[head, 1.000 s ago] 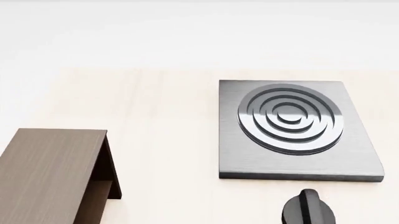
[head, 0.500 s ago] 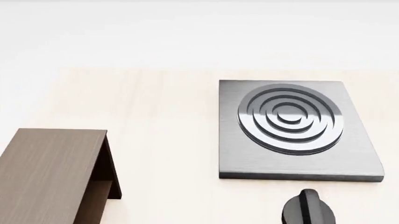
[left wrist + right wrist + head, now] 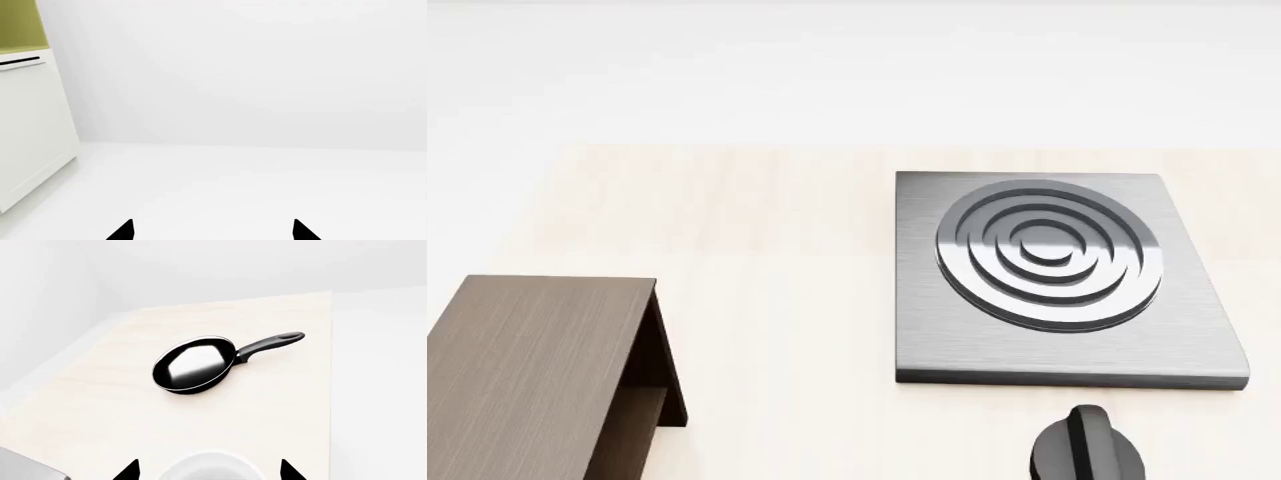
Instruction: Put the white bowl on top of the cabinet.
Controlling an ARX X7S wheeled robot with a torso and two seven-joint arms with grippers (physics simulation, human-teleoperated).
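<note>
The dark brown wood-grain cabinet (image 3: 541, 375) stands at the near left of the table in the head view, its flat top bare. The white bowl (image 3: 209, 468) shows only in the right wrist view, its rim between the two black fingertips of my right gripper (image 3: 208, 472), which is open around it without visible contact. My left gripper (image 3: 212, 232) is open and empty, facing a white floor and wall. Neither gripper shows in the head view.
A grey metal stove plate (image 3: 1061, 280) with concentric rings lies at the right, with a black knob (image 3: 1088, 450) in front of it. A black frying pan (image 3: 195, 363) with its handle lies on the light wood table (image 3: 100, 405) beyond the bowl. A white cupboard (image 3: 30, 125) stands by the left arm.
</note>
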